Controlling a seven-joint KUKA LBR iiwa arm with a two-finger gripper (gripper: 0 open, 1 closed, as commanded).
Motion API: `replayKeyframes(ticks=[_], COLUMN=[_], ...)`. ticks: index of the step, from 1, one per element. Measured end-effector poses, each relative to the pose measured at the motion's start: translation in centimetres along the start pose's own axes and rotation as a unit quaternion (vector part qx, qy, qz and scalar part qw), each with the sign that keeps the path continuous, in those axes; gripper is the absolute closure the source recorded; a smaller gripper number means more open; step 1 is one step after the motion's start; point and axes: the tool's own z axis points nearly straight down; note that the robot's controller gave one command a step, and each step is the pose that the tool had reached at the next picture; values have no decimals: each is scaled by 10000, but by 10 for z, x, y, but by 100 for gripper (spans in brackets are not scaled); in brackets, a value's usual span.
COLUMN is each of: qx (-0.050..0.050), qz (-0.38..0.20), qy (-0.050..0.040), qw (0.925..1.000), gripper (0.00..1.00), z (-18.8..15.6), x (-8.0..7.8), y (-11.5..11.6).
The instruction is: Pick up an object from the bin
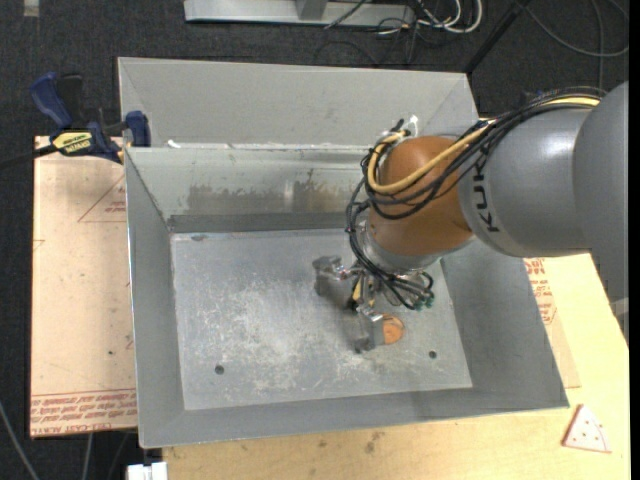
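My gripper [347,306] hangs low over the bin floor, right of the middle, under the arm's wrist. Its two grey fingers stand apart, one [326,276] to the upper left and one [367,334] to the lower right, so it is open. A small orange rounded thing [393,331] lies on the floor right beside the lower finger, on its outer right side. Whether it touches that finger I cannot tell. Nothing shows in the gap between the fingers.
The arm reaches in from the right and covers the bin's right middle. Sloped metal walls ring the flat floor; the left half and the front strip of the floor lie bare and scuffed.
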Motion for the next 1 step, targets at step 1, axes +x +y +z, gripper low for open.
replayKeyframes(ticks=[1], qx=[-10], qz=[-251], qy=[8], qw=[9997], gripper=[0], z=[-11], x=[-4], y=[-15])
